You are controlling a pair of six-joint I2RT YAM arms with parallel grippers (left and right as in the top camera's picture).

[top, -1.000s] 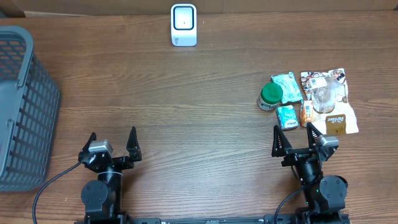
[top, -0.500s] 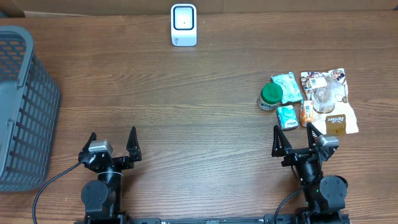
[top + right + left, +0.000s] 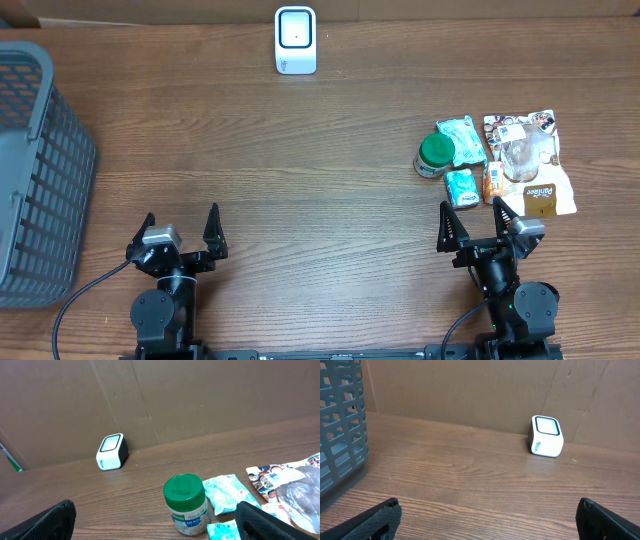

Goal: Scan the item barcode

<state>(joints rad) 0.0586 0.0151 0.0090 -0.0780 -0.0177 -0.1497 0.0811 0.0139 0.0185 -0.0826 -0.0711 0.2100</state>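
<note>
The table [image 3: 300, 180] is matt brown wood with visible grain. The scanner [image 3: 296, 40] is smooth white plastic. The basket [image 3: 40, 170] is grey plastic lattice. The jar [image 3: 186, 505] has a green plastic lid. The pouches [image 3: 530, 165] are glossy film.

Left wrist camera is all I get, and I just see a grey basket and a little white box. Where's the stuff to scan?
Observer: It lies in a cluster on the right side of the table, just ahead of the right gripper.
Operator: What's in the pile?
Observer: A green-lidded jar stands at its left edge, with a teal packet right beside it and more packets further right.
Operator: Is the right gripper holding any?
Observer: No, its jaws are wide open and empty.
</note>
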